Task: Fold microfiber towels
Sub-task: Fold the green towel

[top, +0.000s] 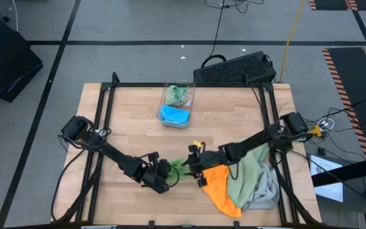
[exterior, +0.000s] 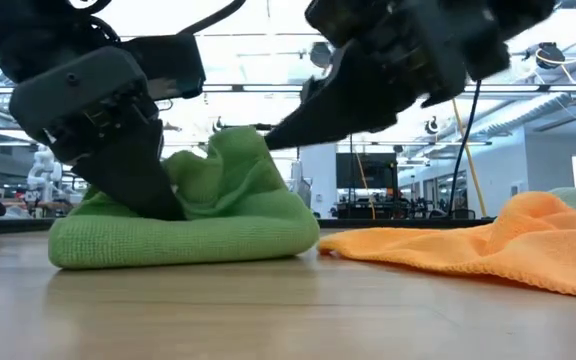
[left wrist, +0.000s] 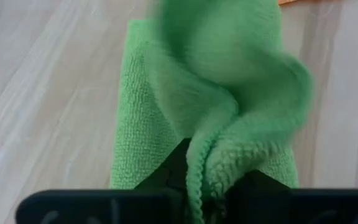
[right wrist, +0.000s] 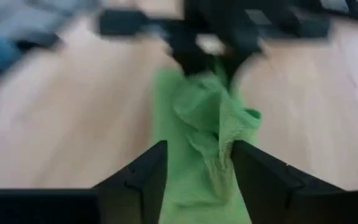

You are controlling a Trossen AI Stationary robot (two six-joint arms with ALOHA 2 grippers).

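While the left hand pinches the bright green towel, the right hand seems spread around it.

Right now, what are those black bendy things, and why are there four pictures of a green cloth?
They are two robot arms at a wooden table, each ending in two fingers for grabbing. One picture looks down from above, one looks across the tabletop, and two come from little cameras on the arms' wrists. That is why the bright green towel shows up four times. The left gripper pinches a fold of it. The right gripper has its fingers apart around the towel's other end. Beside it lie an orange towel, a sage green towel and a light grey towel. Farther back stands a clear bin with a blue towel inside and something green that I cannot make out.
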